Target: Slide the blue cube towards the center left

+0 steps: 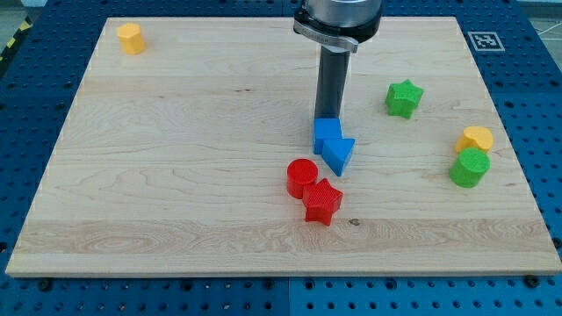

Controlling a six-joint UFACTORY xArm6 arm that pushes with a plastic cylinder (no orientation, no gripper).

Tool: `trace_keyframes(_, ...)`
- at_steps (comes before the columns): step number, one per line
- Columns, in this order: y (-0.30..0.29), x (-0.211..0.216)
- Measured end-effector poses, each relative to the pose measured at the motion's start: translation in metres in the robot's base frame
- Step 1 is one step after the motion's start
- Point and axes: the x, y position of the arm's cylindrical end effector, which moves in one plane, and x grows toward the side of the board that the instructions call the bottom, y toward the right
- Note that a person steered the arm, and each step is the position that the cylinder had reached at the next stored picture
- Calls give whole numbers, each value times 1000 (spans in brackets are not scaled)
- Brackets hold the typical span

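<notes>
My tip (329, 118): it stood at the rod's lower end, just behind the blue cube's far top edge, at about 12 o'clock from it; whether it touched the cube or merely sat beside it could not be told. There were no jaws to be apart or together; it was a bare rod, clamped on nothing.
Blue cube (327, 134): it lay a little toward 3 o'clock of the board's middle, touching or nearly touching the blue triangular block.
Blue triangular block (339, 153): at roughly 5 o'clock from the cube, pressed close to it.
Red cylinder (301, 176): at about 7 o'clock from the cube, near but apart.
Red star (321, 201): at 6 o'clock from the cube, just beside the red cylinder.
Green star (404, 97): off toward 2 o'clock, well apart.
Yellow block (476, 138) and green cylinder (469, 167): together near the board's 3 o'clock edge.
Yellow hexagonal block: far corner at about 10 o'clock.
Wooden board (176, 175): the 9 o'clock half lay open for the push.
Step in hand: I judged it the approach, with the cube not yet carried toward centre left.
Next move: it seemed to call for bringing my tip round to the cube's 3 o'clock face, then pushing toward 9 o'clock; from 12 o'clock a push would likely drive the cube into the red pieces.
</notes>
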Motion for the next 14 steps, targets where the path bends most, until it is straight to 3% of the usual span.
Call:
trace_keyframes(1,41,1)
trace_keyframes(3,53,18)
trace_keyframes(9,-131,34)
trace_keyframes(10,-125,43)
trace_keyframes(11,-102,81)
trace_keyframes(14,-142,80)
